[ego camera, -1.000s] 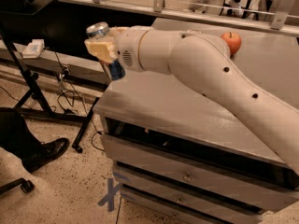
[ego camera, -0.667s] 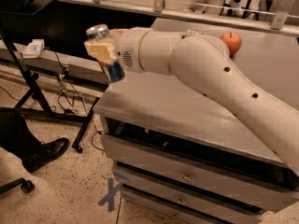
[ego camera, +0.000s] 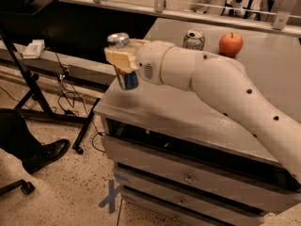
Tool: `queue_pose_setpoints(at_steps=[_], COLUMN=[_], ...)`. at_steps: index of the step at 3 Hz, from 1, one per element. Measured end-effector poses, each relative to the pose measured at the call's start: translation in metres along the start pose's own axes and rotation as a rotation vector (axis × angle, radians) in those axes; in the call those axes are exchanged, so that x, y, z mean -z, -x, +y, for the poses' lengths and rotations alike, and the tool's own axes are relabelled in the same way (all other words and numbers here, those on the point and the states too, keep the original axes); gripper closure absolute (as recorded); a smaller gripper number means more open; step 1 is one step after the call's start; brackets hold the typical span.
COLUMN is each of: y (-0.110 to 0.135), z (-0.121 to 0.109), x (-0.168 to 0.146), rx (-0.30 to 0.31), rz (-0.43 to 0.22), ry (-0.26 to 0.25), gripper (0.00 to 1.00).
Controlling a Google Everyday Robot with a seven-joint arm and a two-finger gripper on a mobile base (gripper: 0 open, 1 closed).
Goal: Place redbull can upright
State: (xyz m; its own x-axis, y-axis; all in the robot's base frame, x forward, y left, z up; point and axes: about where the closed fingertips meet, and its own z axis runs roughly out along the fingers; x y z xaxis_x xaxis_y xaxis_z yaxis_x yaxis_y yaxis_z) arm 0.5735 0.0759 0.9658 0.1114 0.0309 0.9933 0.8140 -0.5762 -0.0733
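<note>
- The gripper (ego camera: 121, 60) sits at the end of the white arm, over the left edge of the grey cabinet top (ego camera: 188, 112). Its tan fingers (ego camera: 117, 56) are clamped across the middle of the redbull can (ego camera: 127, 79).
- The can stands close to upright in the grasp, silver top up and blue lower panel showing below the fingers. Its base is still some way above the surface.
- The robot appears to be in the set-down step, and the can seems to sit near the cabinet's left rim.
- A slim metal can like this is probably light and stiff, but its wall is thin and smooth. A hard squeeze could dent it and a loose one could let it slide.
- The mid-body hold looks sound, since it leaves the base free to meet the top flat.
- Being tall and narrow, it would likely tip easily, so a level release away from the rim seems wise.
- A white-and-green soda can (ego camera: 194, 40) and an apple (ego camera: 231, 44) stand close together at the back.
</note>
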Motion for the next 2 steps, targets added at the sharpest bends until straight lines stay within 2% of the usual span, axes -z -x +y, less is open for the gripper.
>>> queue_pose_setpoints(at_steps=[1, 2], y=[0.0041, 0.0140], z=[0.0088, 0.0105], x=[0.0107, 0.0102], rx=[0.034, 0.089], rz=[0.053, 0.097], ry=[-0.007, -0.051], gripper=[1.00, 1.00])
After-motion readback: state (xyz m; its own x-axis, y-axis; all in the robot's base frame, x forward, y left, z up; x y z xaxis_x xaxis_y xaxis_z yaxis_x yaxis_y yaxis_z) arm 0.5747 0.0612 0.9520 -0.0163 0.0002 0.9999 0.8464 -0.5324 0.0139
